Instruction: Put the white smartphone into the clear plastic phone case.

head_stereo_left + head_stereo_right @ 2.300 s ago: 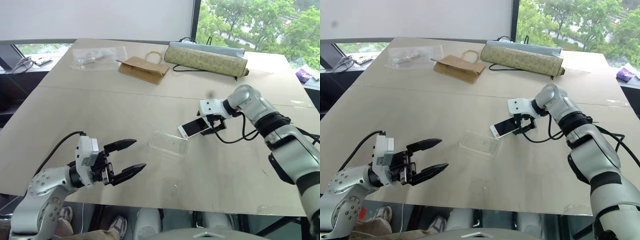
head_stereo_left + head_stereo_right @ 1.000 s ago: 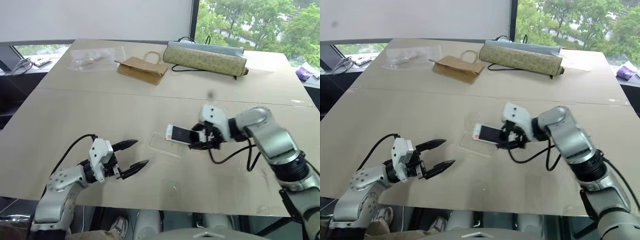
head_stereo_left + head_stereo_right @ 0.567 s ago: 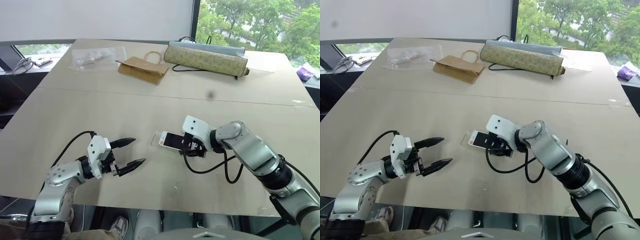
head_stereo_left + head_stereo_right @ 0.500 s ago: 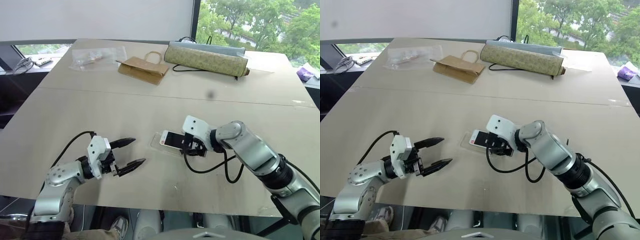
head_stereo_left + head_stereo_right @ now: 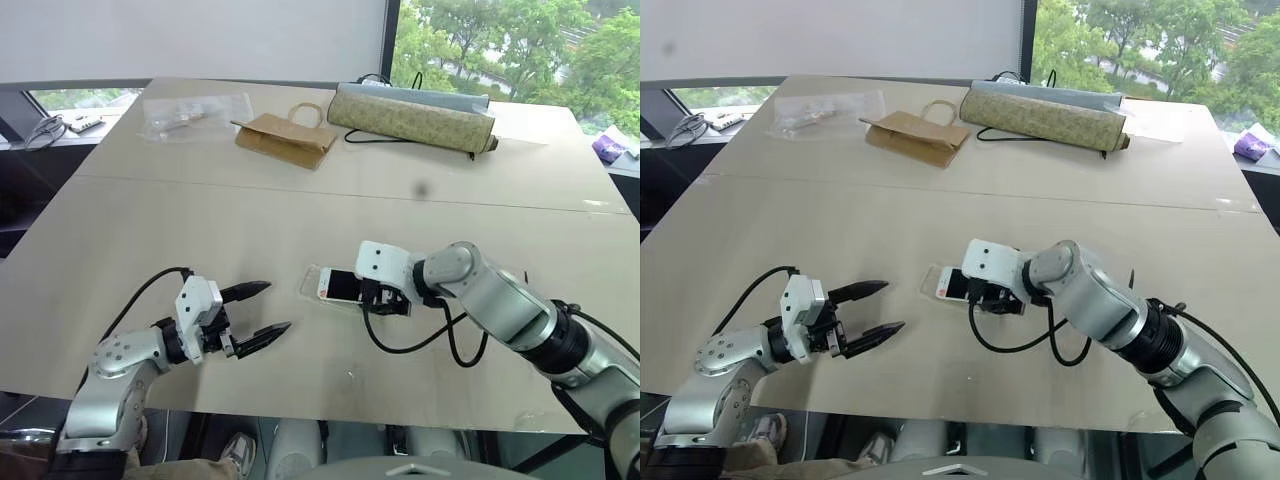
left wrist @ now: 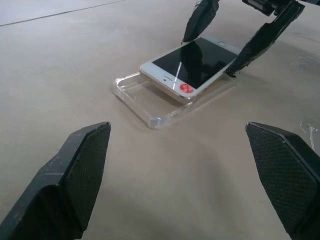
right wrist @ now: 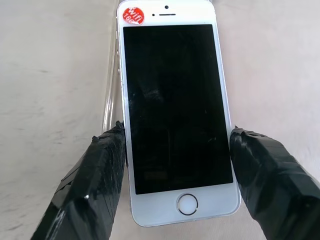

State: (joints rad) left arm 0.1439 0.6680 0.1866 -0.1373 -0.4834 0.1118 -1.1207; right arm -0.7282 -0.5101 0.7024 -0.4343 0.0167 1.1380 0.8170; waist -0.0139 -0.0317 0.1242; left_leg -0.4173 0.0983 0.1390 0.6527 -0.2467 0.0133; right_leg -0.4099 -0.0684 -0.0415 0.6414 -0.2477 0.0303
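Wide tan surface (image 5: 200, 210) under a window. My left end effector (image 5: 252, 314), fingers apart, hovers empty. Right end effector (image 5: 385, 298) clamps the white smartphone (image 6: 192, 62), resting askew atop the clear plastic phone case (image 6: 145, 100). Risk: pressing misaligned skids the unsecured case.

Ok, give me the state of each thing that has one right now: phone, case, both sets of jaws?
White smartphone: screen up, lying askew over the case, not seated.
Clear plastic phone case: flat on the table, open side up.
Right gripper: jaws clamped on the phone's long edges.
Left gripper: jaws open, empty.
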